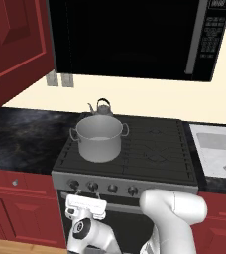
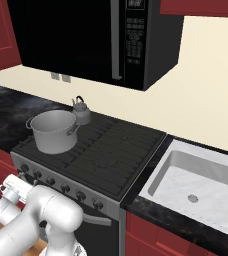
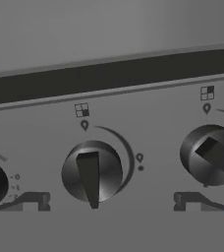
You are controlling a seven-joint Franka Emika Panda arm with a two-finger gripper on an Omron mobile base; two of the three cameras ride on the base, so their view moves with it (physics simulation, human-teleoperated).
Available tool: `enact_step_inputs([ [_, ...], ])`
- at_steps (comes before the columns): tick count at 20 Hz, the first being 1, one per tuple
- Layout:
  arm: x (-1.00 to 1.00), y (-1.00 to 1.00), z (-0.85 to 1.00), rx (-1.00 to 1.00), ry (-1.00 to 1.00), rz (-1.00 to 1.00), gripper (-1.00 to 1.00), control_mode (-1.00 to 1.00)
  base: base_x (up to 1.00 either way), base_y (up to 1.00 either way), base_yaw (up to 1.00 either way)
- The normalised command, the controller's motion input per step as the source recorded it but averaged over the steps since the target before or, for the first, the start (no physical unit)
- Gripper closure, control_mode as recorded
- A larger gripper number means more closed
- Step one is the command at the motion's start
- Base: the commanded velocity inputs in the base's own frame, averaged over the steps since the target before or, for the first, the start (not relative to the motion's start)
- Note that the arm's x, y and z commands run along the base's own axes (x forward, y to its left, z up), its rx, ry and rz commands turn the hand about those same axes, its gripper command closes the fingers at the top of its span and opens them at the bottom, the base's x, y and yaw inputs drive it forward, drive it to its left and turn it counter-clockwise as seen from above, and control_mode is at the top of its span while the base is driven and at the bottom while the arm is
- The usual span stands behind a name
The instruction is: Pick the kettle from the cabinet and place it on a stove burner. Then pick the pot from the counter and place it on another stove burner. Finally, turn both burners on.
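We stood in a home kitchen. A black gas stove [image 1: 154, 149] with a row of knobs [image 1: 102, 187] sat between red drawers [image 1: 11, 183], under a black microwave [image 1: 135, 34]. A dark counter [image 1: 21, 134] ran along a cream wall, a sink [image 2: 196, 182] lay to the right, and a red cabinet [image 1: 11, 44] hung above. A pot [image 1: 100, 138] and a kettle [image 1: 101, 107] stood on the burners.

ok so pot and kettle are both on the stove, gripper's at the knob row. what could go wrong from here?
1. The open gripper faces two near-identical knobs; the centre knob and the right knob point differently, so it could turn the wrong one.
2. The pot and kettle sit close together on the left burners; lighting a bare burner is possible.
3. The fingers may slip off the knob's narrow ridge.
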Motion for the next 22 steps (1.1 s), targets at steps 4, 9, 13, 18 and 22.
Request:
enact_step_inputs([
  [4, 0.0, -0.07, 0.0, 0.03, 0.0, 0.0, -1.0, -1.0, 0.0, 0.0, 0.0],
  [9, 0.0, -0.11, 0.0, 0.04, 0.0, 0.0, -1.0, -1.0, 0.0, 0.0, 0.0],
  [13, 0.0, -0.13, 0.0, 0.05, 0.0, 0.0, -1.0, -1.0, 0.0, 0.0, 0.0],
  [18, 0.0, -0.1, 0.0, 0.04, 0.0, 0.0, -1.0, -1.0, 0.0, 0.0, 0.0],
  [22, 0.01, -0.03, 0.01, 0.05, 0.0, 0.0, -1.0, -1.0, 0.0, 0.0, 0.0],
])
